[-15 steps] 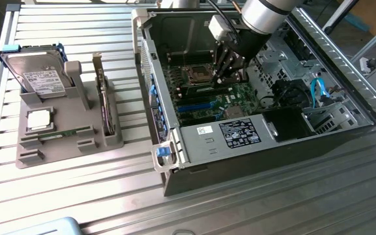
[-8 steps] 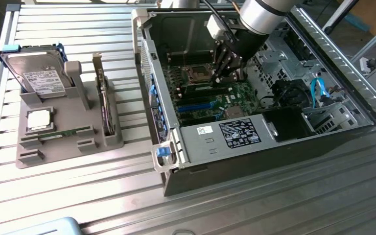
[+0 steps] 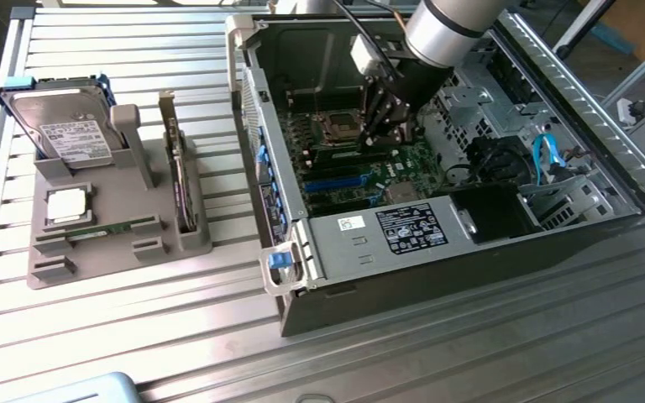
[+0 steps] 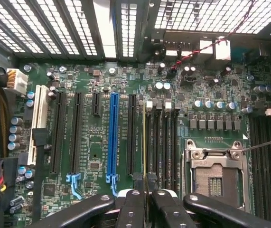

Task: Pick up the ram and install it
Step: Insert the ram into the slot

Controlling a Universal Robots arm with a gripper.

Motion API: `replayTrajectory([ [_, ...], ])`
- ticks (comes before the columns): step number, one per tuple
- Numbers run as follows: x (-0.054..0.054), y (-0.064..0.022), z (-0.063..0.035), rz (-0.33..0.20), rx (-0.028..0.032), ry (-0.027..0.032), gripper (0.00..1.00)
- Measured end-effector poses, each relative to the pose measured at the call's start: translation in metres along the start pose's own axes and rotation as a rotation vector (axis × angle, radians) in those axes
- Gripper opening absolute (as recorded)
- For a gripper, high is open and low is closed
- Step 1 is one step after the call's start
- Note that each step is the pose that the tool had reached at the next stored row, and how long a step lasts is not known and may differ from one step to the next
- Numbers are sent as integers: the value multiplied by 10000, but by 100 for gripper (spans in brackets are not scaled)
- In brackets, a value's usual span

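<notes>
My gripper [image 3: 395,128] reaches down into the open computer case [image 3: 334,252], just above the motherboard [image 3: 356,172]. In the wrist view its fingers [image 4: 130,206] are shut on the ram [image 4: 144,142]. The ram shows edge-on as a thin green-yellow line running away from the fingertips. It stands upright over the outermost of the black memory slots [image 4: 163,147], on the side toward the long black and blue expansion slots [image 4: 113,137]. I cannot tell whether it is seated in the slot. The empty processor socket [image 4: 216,175] lies just beyond the memory slots.
On the exterior view's left, a grey holder [image 3: 110,252] carries a hard drive [image 3: 65,130], a square silvery processor [image 3: 67,206], a dark expansion card [image 3: 174,168] and a thin green stick [image 3: 107,228]. Inside the case, the power supply [image 3: 412,231], cables [image 3: 547,159] and metal walls crowd the arm.
</notes>
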State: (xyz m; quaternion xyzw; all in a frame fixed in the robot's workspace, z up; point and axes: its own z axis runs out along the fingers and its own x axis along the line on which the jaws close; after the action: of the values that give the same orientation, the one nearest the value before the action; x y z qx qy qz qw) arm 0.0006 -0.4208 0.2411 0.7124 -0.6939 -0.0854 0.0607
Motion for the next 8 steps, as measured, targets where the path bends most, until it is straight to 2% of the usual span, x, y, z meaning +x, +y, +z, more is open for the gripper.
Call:
replayTrajectory([
  [8,-25,-8,32,-1,-1,-8,12],
])
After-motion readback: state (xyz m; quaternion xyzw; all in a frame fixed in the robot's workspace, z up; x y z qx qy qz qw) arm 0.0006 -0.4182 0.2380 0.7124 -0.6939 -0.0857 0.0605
